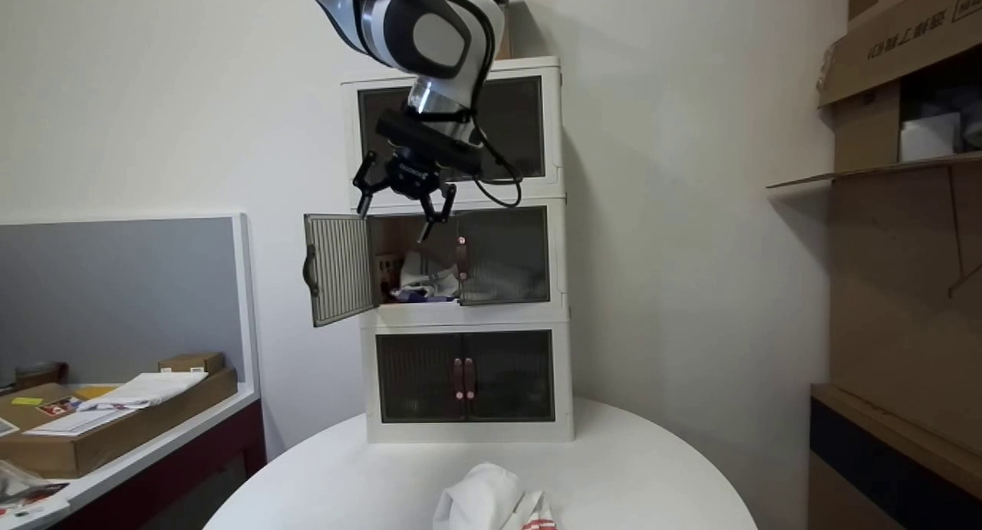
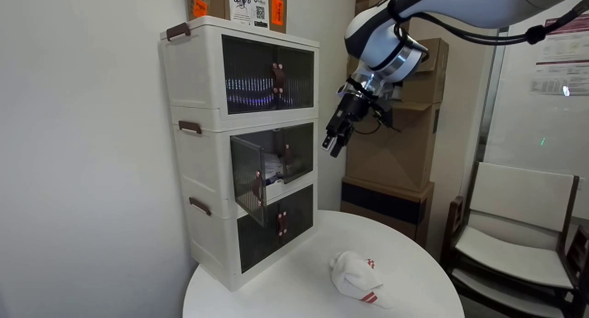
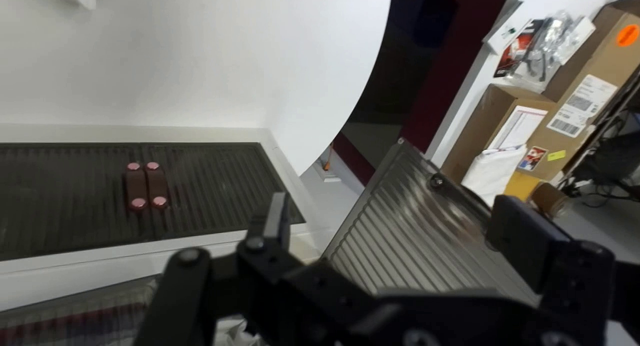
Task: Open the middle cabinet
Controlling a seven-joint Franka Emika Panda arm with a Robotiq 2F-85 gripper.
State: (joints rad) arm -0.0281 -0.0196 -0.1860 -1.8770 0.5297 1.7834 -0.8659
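The middle cabinet (image 1: 460,315) is a white-framed unit between two similar units; it also shows in an exterior view (image 2: 200,161). Its left door (image 1: 341,269) is swung wide open, with the handle (image 1: 309,269) on its outer edge. That ribbed door (image 3: 390,236) also shows in the wrist view. The right door (image 1: 506,254) covers its half and is shut. Whitish and purple clutter (image 1: 430,281) shows inside. My gripper (image 1: 392,225) is open and empty, in front of the cabinet and apart from the doors in an exterior view (image 2: 331,149).
The top unit (image 1: 552,123) and bottom unit (image 1: 564,384) have shut dark doors. A white cloth with red stripes (image 2: 354,276) lies on the round white table (image 2: 391,249). Cardboard boxes (image 2: 391,147) are stacked beyond the table. A side desk (image 1: 253,392) holds boxes.
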